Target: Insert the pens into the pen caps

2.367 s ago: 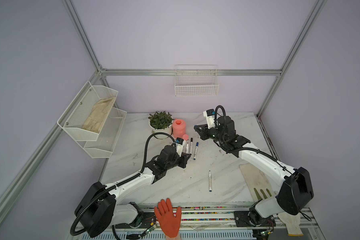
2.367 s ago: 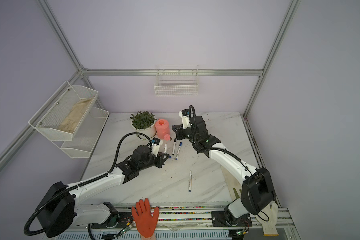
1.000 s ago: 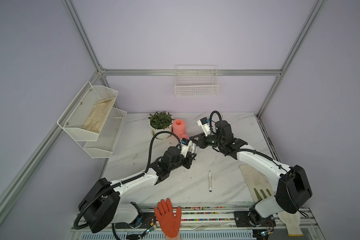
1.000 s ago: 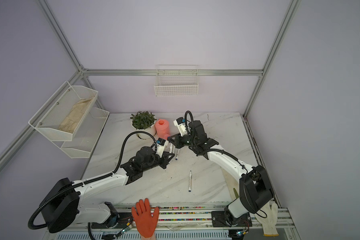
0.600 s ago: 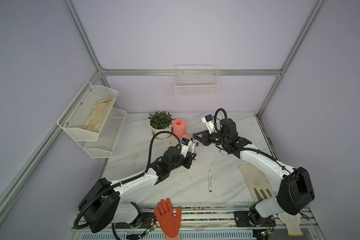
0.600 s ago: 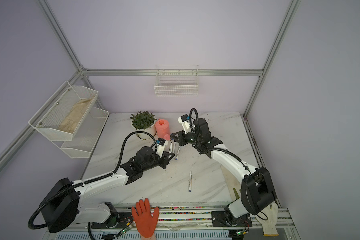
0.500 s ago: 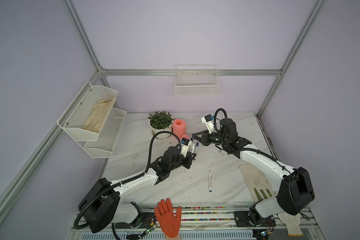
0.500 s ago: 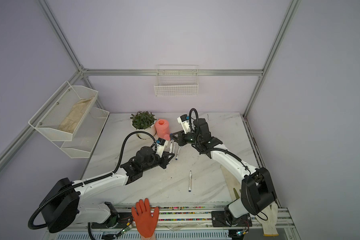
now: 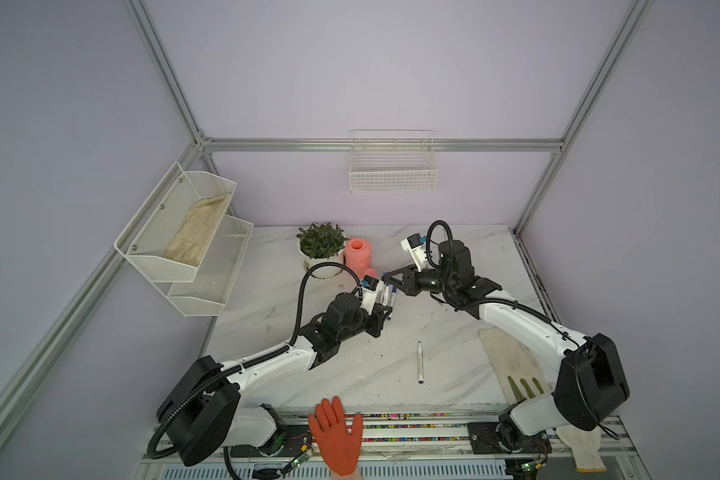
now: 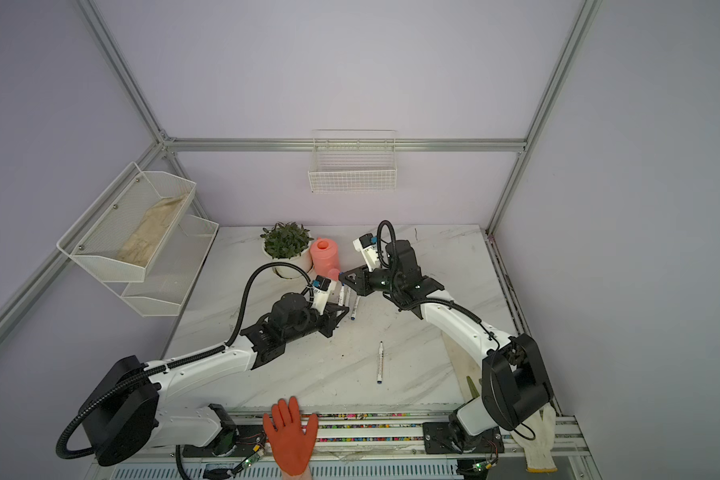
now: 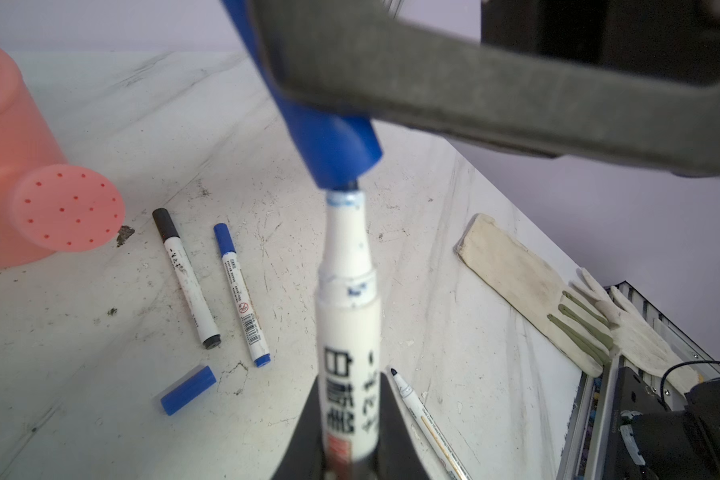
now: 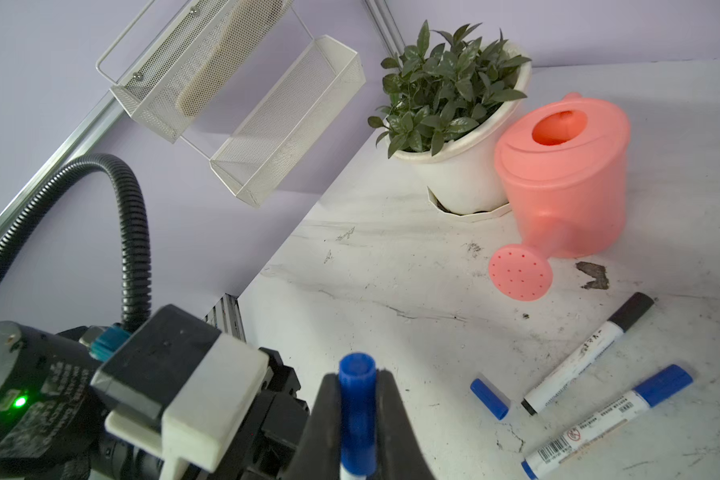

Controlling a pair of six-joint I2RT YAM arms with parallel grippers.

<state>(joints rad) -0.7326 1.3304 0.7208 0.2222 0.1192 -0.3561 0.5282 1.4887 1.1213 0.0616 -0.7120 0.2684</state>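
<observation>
While the left hand (image 11: 348, 440) grips the printed white barrel of an uncapped marker pen (image 11: 348, 299) and holds it raised off the white marble desk (image 9: 445, 345), the right hand (image 12: 357, 432) pinches a short blue plastic cap (image 12: 357, 374) between its closed fingers. In the left wrist view we see the pen's dark nib just at the cap's open mouth. The cap is tilted against the line of the barrel and is not yet pushed on.

Compared with the top views of some two seconds before, we note that the two hands have drawn together. The right arm has moved a little toward the front of the desk, and the left arm has shifted slightly to the right. Over the last half second we find almost no change.

On the desk below lie a black-capped white marker (image 11: 186, 278) and a blue-capped white marker (image 11: 242, 299), side by side but apart, with a loose blue cap (image 11: 188, 390) just beside their tail ends. A slim uncapped pen (image 9: 420, 362) rests alone nearer the front edge, where it lay in the earlier views.
</observation>
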